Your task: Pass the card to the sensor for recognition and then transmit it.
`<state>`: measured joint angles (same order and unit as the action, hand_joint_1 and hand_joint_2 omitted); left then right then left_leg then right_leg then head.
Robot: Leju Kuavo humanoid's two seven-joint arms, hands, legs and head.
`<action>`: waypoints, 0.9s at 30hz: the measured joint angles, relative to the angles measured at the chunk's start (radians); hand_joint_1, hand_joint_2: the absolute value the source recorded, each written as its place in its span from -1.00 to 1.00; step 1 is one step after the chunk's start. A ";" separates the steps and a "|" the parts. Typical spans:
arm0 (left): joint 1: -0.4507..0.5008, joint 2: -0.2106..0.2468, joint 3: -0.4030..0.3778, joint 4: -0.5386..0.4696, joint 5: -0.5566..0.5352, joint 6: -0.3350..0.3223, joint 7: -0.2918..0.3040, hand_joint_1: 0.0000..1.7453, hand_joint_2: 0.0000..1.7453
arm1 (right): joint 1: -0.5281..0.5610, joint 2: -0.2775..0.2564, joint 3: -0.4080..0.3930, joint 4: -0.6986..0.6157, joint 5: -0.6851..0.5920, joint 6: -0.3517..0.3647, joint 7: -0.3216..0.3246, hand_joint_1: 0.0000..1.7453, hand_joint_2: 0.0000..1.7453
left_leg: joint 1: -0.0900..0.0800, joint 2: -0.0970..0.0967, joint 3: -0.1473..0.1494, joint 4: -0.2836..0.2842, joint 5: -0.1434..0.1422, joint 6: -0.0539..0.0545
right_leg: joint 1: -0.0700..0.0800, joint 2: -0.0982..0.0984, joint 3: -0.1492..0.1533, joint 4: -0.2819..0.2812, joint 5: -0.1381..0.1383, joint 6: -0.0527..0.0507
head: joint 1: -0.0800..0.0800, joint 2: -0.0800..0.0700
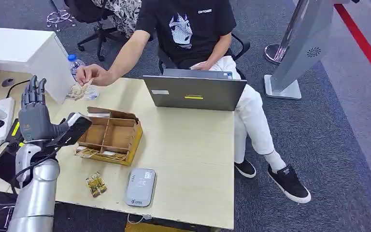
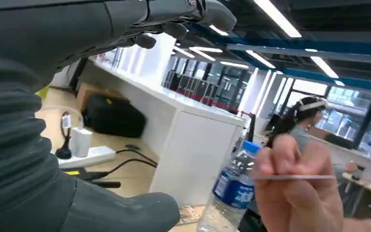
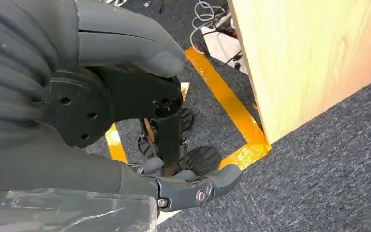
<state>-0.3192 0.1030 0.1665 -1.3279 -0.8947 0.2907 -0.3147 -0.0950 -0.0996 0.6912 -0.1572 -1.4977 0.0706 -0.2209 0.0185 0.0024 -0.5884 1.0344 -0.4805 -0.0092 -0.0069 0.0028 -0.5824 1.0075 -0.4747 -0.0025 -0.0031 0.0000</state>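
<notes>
Beyond my left hand (image 1: pixel 35 112), raised with fingers spread and empty, a person's hand (image 1: pixel 92 75) pinches the card (image 2: pixel 294 177) over the wooden table (image 1: pixel 193 140); grey carpet (image 3: pixel 328 164) lies under my right hand (image 3: pixel 125 111), its grasp unclear.

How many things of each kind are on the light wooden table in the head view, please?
Laptop: 1
Cardboard divider box: 1
Grey sensor device: 1
Small packet near the front edge: 1
Water bottle: 1
White power strip: 1
Black device at the left: 1
Total: at least 7
</notes>
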 joint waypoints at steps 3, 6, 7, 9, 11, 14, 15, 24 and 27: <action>-0.041 0.019 -0.062 0.035 -0.070 0.014 0.024 -1.00 1.00 | -0.002 -0.001 0.007 0.002 -0.014 -0.006 0.008 -1.00 1.00 | 0.000 0.000 0.000 0.000 0.000 0.000 | 0.000 0.000 0.000 0.000 0.000 0.000 | 0.000 0.000; -0.080 0.040 -0.131 0.077 -0.137 0.029 0.048 1.00 1.00 | -0.004 -0.002 0.018 0.005 -0.021 -0.019 0.011 -1.00 1.00 | 0.000 0.000 0.000 0.000 0.000 0.000 | 0.000 0.000 0.000 0.000 0.000 0.000 | 0.000 0.000; -0.091 0.048 -0.153 0.089 -0.155 0.034 0.053 1.00 1.00 | -0.004 -0.003 0.021 0.006 -0.027 -0.021 0.011 -1.00 1.00 | 0.000 0.000 0.000 0.000 0.000 0.000 | 0.000 0.000 0.000 0.000 0.000 0.000 | 0.000 0.000; -0.109 0.062 -0.192 0.111 -0.197 0.045 0.064 1.00 1.00 | -0.005 -0.003 0.024 0.008 -0.038 -0.033 0.012 -1.00 1.00 | 0.000 0.000 0.000 0.000 0.000 0.000 | 0.000 0.000 0.000 0.000 0.000 0.000 | 0.000 0.000; -0.127 0.074 -0.233 0.133 -0.240 0.058 0.069 1.00 1.00 | -0.005 -0.003 0.026 0.009 -0.052 -0.045 0.012 -1.00 1.00 | 0.000 0.000 0.000 0.000 0.000 0.000 | 0.000 0.000 0.000 0.000 0.000 0.000 | 0.000 0.000; -0.139 0.087 -0.275 0.154 -0.278 0.094 0.070 1.00 1.00 | -0.005 -0.003 0.034 0.010 -0.054 -0.055 0.008 -1.00 1.00 | 0.000 0.000 0.000 0.000 0.000 0.000 | 0.000 0.000 0.000 0.000 0.000 0.000 | 0.000 0.000; -0.139 0.088 -0.283 0.158 -0.281 0.103 0.070 1.00 1.00 | -0.005 -0.003 0.035 0.010 -0.053 -0.055 0.007 -1.00 1.00 | 0.000 0.000 0.000 0.000 0.000 0.000 | 0.000 0.000 0.000 0.000 0.000 0.000 | 0.000 0.000; -0.142 0.097 -0.313 0.174 -0.281 0.137 0.070 1.00 1.00 | -0.005 -0.003 0.051 0.013 -0.052 -0.057 0.004 -1.00 1.00 | 0.000 0.000 -0.001 0.000 0.000 0.000 | 0.000 0.000 0.000 0.000 0.000 0.000 | 0.000 0.000; -0.143 0.097 -0.315 0.177 -0.281 0.137 0.070 1.00 1.00 | -0.005 -0.003 0.051 0.013 -0.052 -0.057 0.004 -1.00 1.00 | 0.000 0.000 -0.001 0.000 0.000 0.000 | 0.000 0.000 0.000 0.000 0.000 0.000 | 0.000 0.000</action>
<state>-0.4622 0.1999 -0.1484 -1.1506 -1.1761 0.4280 -0.2449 -0.1001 -0.1030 0.7420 -0.1446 -1.5495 0.0137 -0.2167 0.0185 0.0026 -0.5889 1.0344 -0.4803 -0.0094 -0.0069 0.0031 -0.5828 1.0080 -0.4742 -0.0029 -0.0034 0.0000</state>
